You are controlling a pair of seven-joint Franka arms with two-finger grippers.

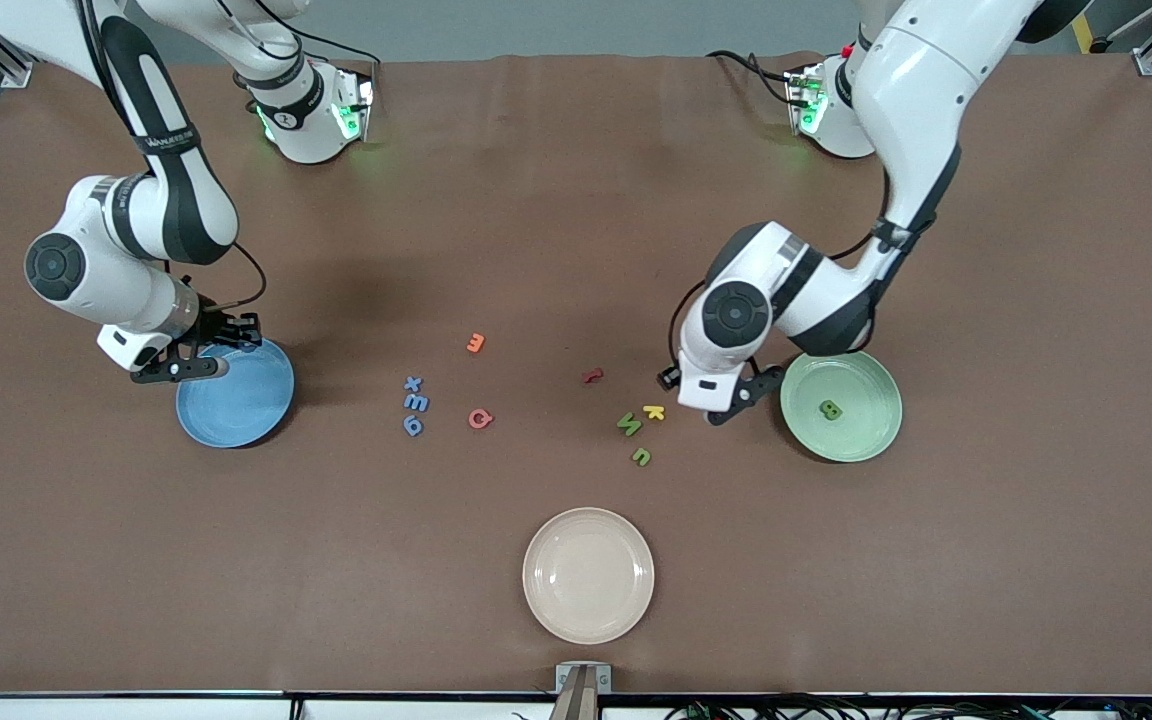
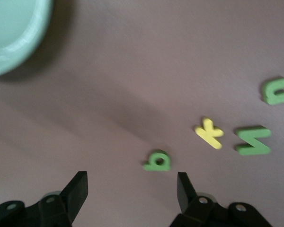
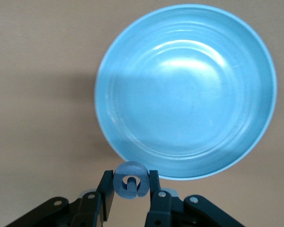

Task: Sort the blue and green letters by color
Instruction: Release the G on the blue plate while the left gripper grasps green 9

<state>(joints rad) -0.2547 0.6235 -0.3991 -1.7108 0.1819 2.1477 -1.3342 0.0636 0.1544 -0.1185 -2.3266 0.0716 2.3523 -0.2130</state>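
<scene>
While the left gripper hangs with its jaws spread over the bare table beside the green plate, the thing that matters is a small green letter lying flat just ahead of the gap between its fingers, so a short reach forward and down should straddle it. Its long side looks to run across the gap, which suits the jaws. The yellow K sits close beside it (easy to bump), with two more green letters just past that. One green letter already lies in the green plate.

Over at the right arm's end of the table, the right gripper is clamped on a blue letter above the blue plate's rim. Three blue letters wait mid-table, near the orange letter, pink letter and dark red letter. The beige plate is near the table's front edge.
</scene>
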